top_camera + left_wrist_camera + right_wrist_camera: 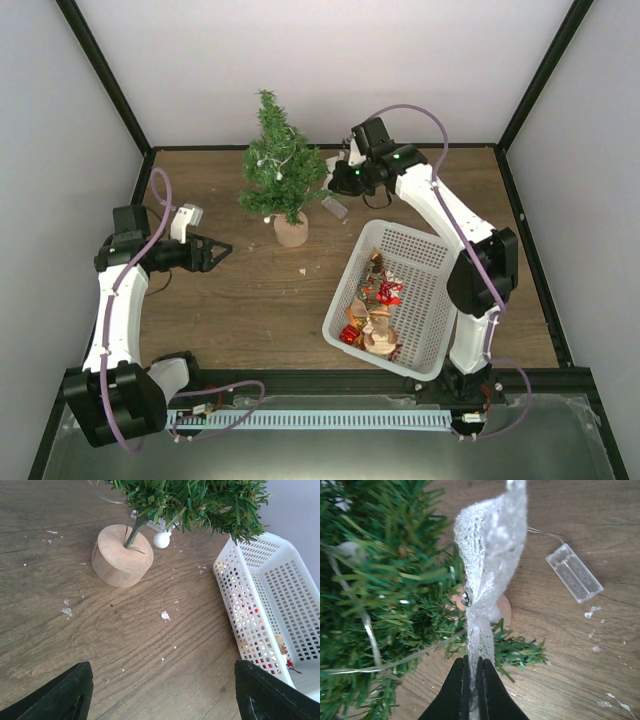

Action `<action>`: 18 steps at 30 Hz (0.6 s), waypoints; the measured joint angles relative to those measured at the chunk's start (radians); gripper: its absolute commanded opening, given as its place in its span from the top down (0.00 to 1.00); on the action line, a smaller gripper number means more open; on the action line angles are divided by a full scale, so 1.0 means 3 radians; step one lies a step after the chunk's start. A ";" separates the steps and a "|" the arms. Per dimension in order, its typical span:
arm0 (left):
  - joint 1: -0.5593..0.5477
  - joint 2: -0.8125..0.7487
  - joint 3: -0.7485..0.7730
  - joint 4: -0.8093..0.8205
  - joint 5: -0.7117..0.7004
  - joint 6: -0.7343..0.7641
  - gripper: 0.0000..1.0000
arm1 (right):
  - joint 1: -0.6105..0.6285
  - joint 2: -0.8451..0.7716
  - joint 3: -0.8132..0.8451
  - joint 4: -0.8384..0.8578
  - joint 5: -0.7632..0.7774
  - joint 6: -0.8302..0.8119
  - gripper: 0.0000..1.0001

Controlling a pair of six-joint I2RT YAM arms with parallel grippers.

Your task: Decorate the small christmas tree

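Note:
The small christmas tree stands at the back middle of the table on a round wooden base, with a thin light string wound through its branches. My right gripper is just right of the tree, level with its middle. In the right wrist view that gripper is shut on a white glittery mesh ribbon that rises beside the green branches. My left gripper hovers open and empty left of the base. Its wrist view shows the base and a white ball under the foliage.
A white perforated basket with several red and gold ornaments sits right of the tree, seen also as the basket in the left wrist view. A clear battery box on a wire lies by the base, the box also showing under the right wrist. Small glitter flakes dot the wood.

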 measured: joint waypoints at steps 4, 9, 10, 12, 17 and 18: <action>0.0000 -0.0006 -0.0004 0.0022 0.0000 -0.0004 0.22 | 0.0000 0.0055 0.0131 0.0006 -0.0102 0.0004 0.99; 0.0000 -0.0023 -0.0017 0.0034 0.0000 -0.0005 0.22 | 0.0001 0.0109 0.0235 0.0004 -0.0235 0.0013 0.99; 0.0000 -0.0024 -0.0017 0.0039 0.0001 -0.0005 0.22 | 0.0001 0.0113 0.0238 0.0001 -0.0248 0.0013 0.99; 0.0000 -0.0024 -0.0017 0.0047 0.0001 -0.0006 0.22 | 0.0004 0.0126 0.0242 -0.0003 -0.0280 0.0013 0.99; 0.0000 -0.0024 -0.0017 0.0047 0.0001 -0.0005 0.22 | 0.0043 0.0197 0.0242 -0.0015 -0.0347 0.0013 0.99; 0.0000 -0.0024 -0.0017 0.0048 0.0001 -0.0005 0.22 | 0.0050 0.0211 0.0242 -0.0015 -0.0355 0.0013 0.99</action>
